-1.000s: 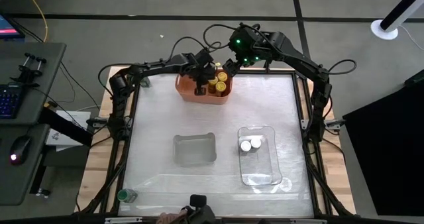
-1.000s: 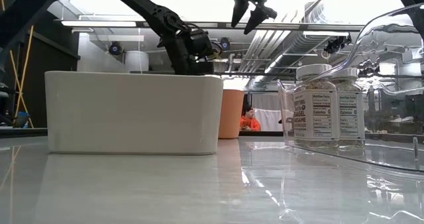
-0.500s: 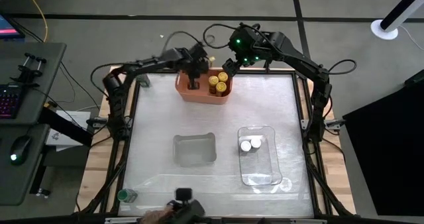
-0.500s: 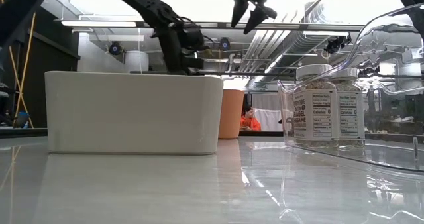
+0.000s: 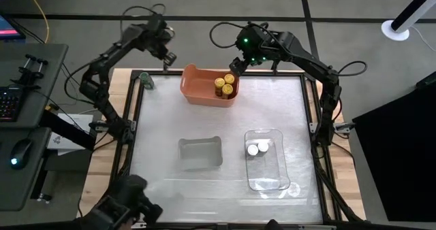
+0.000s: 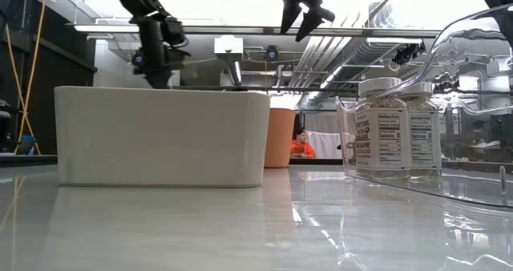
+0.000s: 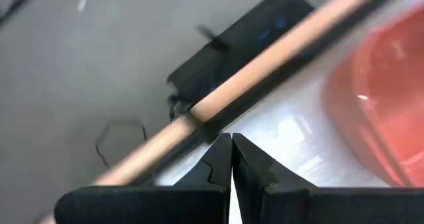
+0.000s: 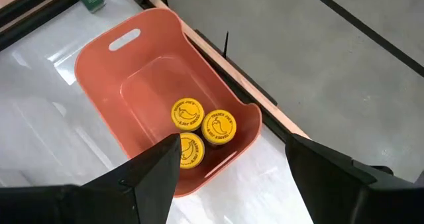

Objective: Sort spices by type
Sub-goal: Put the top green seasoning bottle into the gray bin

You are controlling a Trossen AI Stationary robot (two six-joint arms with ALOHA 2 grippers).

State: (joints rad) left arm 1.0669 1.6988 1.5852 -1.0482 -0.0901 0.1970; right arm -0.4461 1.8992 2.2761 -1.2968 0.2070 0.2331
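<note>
On the white table (image 5: 163, 121), three yellow-capped spice jars (image 5: 224, 86) stand in the orange bin (image 5: 197, 90), two white-capped jars (image 5: 257, 148) in the clear tray (image 5: 269, 175). The right gripper (image 5: 234, 68) hovers partly open above the bin; the left gripper (image 5: 165, 55), fully closed and empty, hangs off the table's far-left edge.

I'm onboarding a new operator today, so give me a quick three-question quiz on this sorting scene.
1. How many yellow-capped jars sit in the orange bin?
2. True or false: the right gripper is shut on a jar.
3. Which container holds the white-capped jars? A) grey tray B) clear tray C) orange bin

Key: 1. Three. 2. False; it hangs open above the bin. 3. B.
</note>
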